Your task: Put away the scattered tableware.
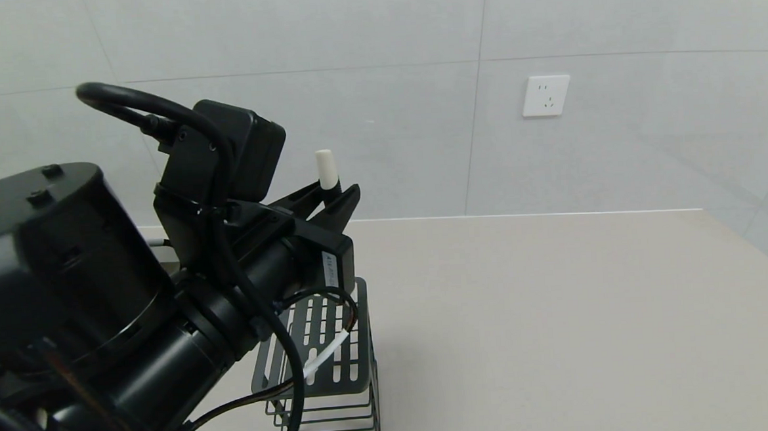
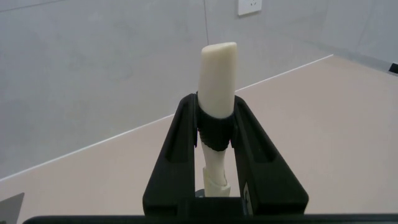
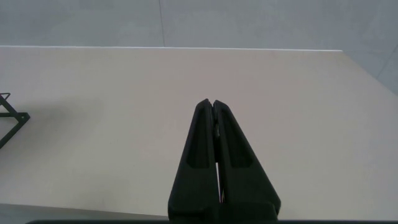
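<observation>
My left gripper is raised above the table at the left, over a black wire rack. It is shut on a cream-white utensil handle that stands upright between the fingers, its rounded end sticking up past the fingertips. In the left wrist view the same handle is clamped in my left gripper; its lower end is hidden. My right gripper hangs shut over bare beige tabletop, holding nothing.
The rack has a slotted black top plate and wire tiers below, near the table's front left. A corner of the rack shows in the right wrist view. A grey tiled wall with a white socket backs the table.
</observation>
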{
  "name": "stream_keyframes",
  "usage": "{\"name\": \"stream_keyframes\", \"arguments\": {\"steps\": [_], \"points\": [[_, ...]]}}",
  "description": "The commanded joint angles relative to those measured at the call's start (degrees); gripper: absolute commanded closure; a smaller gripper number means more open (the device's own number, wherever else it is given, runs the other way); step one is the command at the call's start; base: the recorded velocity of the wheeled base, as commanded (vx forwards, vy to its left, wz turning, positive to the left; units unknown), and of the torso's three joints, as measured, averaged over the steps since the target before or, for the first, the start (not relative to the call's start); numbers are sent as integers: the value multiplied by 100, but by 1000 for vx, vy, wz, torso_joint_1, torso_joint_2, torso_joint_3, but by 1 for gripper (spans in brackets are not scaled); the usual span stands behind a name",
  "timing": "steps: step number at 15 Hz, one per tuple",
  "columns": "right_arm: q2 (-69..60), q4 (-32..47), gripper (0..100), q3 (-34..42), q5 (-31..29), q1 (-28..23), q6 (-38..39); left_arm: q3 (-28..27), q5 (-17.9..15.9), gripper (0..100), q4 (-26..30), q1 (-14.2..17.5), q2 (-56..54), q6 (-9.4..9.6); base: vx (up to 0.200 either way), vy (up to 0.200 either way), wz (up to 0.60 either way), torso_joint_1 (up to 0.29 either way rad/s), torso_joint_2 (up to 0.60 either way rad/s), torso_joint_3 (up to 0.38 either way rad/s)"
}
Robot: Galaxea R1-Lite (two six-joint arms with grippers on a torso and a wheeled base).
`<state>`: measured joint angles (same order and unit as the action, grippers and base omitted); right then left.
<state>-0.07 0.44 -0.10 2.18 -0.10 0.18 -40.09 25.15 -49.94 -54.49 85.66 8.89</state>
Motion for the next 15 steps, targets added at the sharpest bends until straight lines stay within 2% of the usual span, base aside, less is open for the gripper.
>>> {"name": "stream_keyframes", "arguments": {"steps": [1, 15], "points": [[7, 0, 100, 1, 2, 1, -1, 10, -1, 100, -6, 0, 12, -10, 0, 0, 0, 0, 0, 0], [7, 0, 100, 1, 2, 1, -1, 221, -1, 100, -6, 0, 100, -36, 0, 0, 0, 0, 0, 0]]}}
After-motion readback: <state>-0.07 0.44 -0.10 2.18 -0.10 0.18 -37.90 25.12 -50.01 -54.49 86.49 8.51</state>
